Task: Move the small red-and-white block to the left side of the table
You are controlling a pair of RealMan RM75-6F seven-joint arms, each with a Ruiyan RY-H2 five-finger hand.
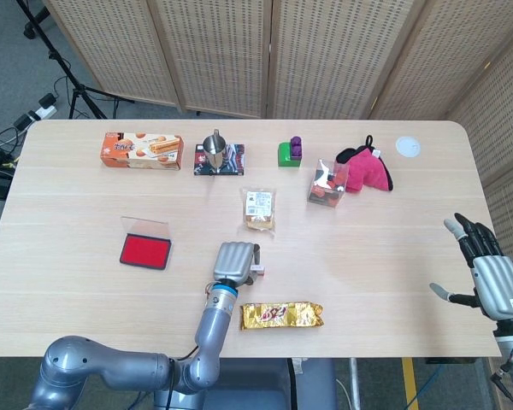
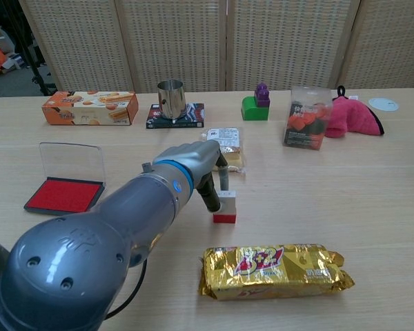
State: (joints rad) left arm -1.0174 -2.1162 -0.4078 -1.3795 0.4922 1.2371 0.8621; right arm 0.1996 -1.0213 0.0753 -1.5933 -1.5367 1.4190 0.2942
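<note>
The small red-and-white block point(image 2: 225, 207) stands upright near the front centre of the counter point(image 1: 85, 196), long axis vertical, white part above the red base. It sits behind the gold snack packet point(image 2: 272, 269) and in front of the clear biscuit bag point(image 1: 258, 207). The left hand point(image 1: 235, 260) reaches in palm down, its fingers point(image 2: 221, 176) pinching the block's upper white part. The right hand point(image 1: 487, 273) hovers off the counter's right edge, fingers spread, grasping nothing.

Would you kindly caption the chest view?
Left robot hand touching the red-and-white block beside a gold snack pack.
</note>
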